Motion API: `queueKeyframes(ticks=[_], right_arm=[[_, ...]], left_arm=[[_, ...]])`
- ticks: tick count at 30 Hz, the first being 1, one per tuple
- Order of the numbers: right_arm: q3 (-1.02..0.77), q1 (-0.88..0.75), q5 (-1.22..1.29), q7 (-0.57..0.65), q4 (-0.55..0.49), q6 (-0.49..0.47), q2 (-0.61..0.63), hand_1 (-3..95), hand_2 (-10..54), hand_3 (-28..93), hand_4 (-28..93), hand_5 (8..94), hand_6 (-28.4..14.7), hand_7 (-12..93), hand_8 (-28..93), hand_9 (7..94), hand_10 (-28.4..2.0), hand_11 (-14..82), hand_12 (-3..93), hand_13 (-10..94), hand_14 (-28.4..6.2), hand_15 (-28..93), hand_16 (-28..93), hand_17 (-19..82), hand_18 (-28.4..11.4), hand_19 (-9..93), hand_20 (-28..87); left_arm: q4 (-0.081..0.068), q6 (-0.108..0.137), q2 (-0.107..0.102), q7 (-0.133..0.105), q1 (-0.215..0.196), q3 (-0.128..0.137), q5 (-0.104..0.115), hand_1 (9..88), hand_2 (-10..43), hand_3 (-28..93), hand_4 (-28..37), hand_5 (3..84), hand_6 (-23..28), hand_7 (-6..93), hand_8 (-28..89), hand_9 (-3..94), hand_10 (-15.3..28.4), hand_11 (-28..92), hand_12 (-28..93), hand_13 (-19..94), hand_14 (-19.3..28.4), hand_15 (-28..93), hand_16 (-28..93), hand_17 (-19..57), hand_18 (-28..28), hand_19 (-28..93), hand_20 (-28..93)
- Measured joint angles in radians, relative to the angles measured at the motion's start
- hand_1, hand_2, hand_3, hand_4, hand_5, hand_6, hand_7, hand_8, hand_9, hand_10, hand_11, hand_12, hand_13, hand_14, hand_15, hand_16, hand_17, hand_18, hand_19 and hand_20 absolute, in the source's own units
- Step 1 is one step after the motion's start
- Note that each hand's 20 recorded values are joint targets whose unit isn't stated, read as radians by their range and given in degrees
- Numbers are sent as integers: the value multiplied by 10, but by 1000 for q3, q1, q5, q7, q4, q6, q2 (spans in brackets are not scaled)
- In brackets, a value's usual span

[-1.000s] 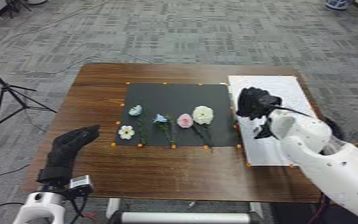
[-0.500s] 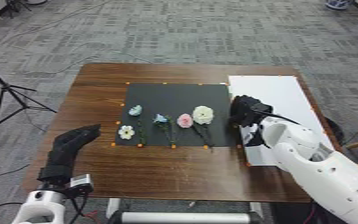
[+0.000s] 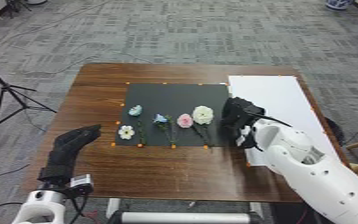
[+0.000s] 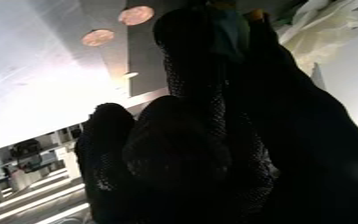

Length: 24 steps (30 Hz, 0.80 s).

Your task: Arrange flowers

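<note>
On table [image 3: 162,175], mat [image 3: 171,95] just left of sheet [image 3: 278,97]. Across near half of mat, five flowers [image 3: 202,115]: two at left, one before the other, then three further right, side by side. Left of table, tripod [image 3: 6,89].

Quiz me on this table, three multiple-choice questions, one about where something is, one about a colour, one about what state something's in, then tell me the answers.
1. Where does the white sheet lie?
A) Left of the dark mat
B) Right of the dark mat
C) Underneath the dark mat

2. What colour is the bloom just left of the large cream flower?
A) Yellow
B) Purple
C) Pink

3. How is the small white flower?
A) Lying on the mat
B) Standing in a vase
C) Held by the left hand

Answers:
1: B, the sheet runs along the mat's right side.
2: C, its petals are pink.
3: A, it lies near the mat's lower left corner.
</note>
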<state>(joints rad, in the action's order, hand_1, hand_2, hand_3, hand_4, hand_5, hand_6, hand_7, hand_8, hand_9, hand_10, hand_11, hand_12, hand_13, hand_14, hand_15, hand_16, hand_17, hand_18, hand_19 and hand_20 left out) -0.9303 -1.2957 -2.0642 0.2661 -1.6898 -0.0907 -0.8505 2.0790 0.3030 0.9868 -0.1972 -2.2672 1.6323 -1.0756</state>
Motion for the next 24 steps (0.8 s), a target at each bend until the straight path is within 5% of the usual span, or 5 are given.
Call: queueKeyframes(ticks=[5,9,20,24], right_arm=[[-8,-7,0,1,-1,-2,-16,525,-90,576,-155,761,-7,201,130,867,-114,212,227,917,-23,570,368,646,-133,932,593],[-26,-19,7,2,-4,-15,-29,357,-95,629,-134,651,-15,185,-70,777,-134,190,210,894,-36,573,361,626,-142,932,593],[-63,-44,40,-1,-25,-50,-30,234,-95,566,-108,547,-41,106,-52,676,-171,114,190,887,-55,560,345,612,-157,932,576],[-115,-60,31,-12,-52,-145,-29,208,-95,548,-102,489,-48,66,-39,547,-190,75,180,803,-106,431,309,503,-191,859,480]], left_arm=[[0,0,0,0,0,0,0,289,-50,664,-249,531,-16,165,-105,493,136,191,100,368,160,171,1,29,123,106,152],[0,-2,0,1,0,0,0,287,-54,665,-247,528,-16,166,-104,493,135,190,100,367,161,171,1,29,124,106,153],[0,-3,0,-1,-2,1,0,290,-56,663,-246,526,-18,166,-105,493,135,191,101,367,161,169,1,28,124,106,153],[0,-3,0,-1,-2,1,-1,290,-57,662,-246,526,-19,167,-105,492,135,190,101,367,161,169,2,28,125,106,153]])
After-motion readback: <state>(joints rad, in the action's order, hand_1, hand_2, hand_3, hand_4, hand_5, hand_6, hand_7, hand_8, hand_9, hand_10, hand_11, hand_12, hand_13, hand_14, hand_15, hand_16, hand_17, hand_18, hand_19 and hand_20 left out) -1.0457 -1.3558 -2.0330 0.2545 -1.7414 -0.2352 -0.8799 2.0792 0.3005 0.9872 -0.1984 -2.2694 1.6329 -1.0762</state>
